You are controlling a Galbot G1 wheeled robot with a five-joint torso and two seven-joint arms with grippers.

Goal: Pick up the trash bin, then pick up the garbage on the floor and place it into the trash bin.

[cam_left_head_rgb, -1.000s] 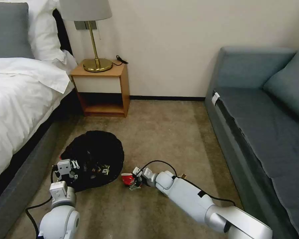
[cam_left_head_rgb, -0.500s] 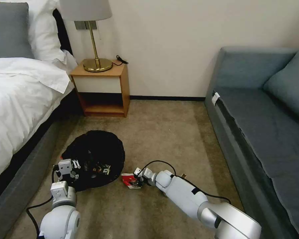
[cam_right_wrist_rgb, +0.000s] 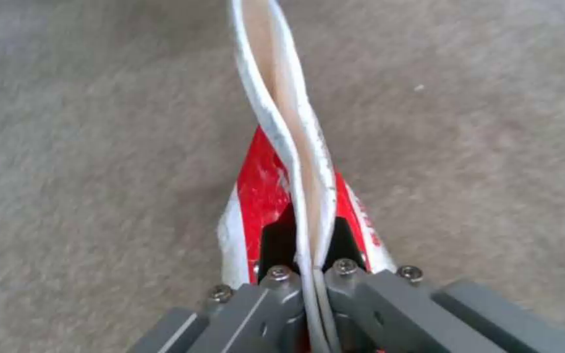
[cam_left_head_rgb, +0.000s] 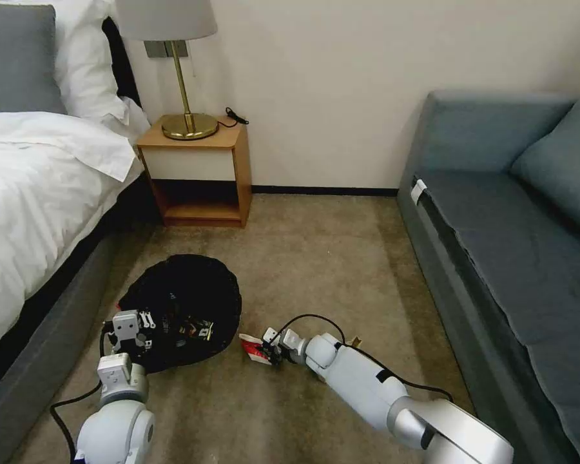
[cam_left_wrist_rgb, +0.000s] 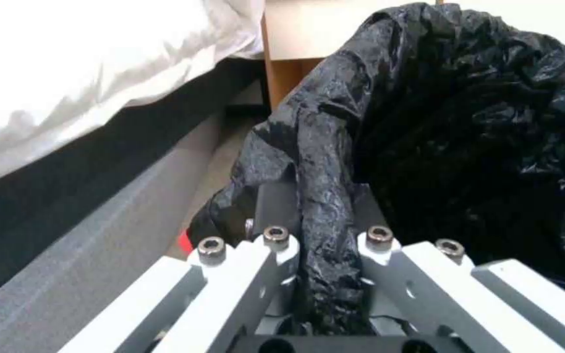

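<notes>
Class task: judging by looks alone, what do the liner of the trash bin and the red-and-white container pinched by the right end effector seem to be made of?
Trash bin liner: thin black plastic film, likely; glossy, crinkled, bunched where the left end effector pinches it.
Red-and-white container: probably coated paperboard; printed outside, plain tan inside, white cut edge, squashed flat between the right end effector fingers.

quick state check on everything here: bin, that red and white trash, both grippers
trash bin: held up off the carpet beside the bed, black liner open, litter inside
red-and-white paper container: crushed flat, rim pinched
left gripper: shut on the bin's bag-covered rim
right gripper: shut on the container's rim, low over the carpet
</notes>
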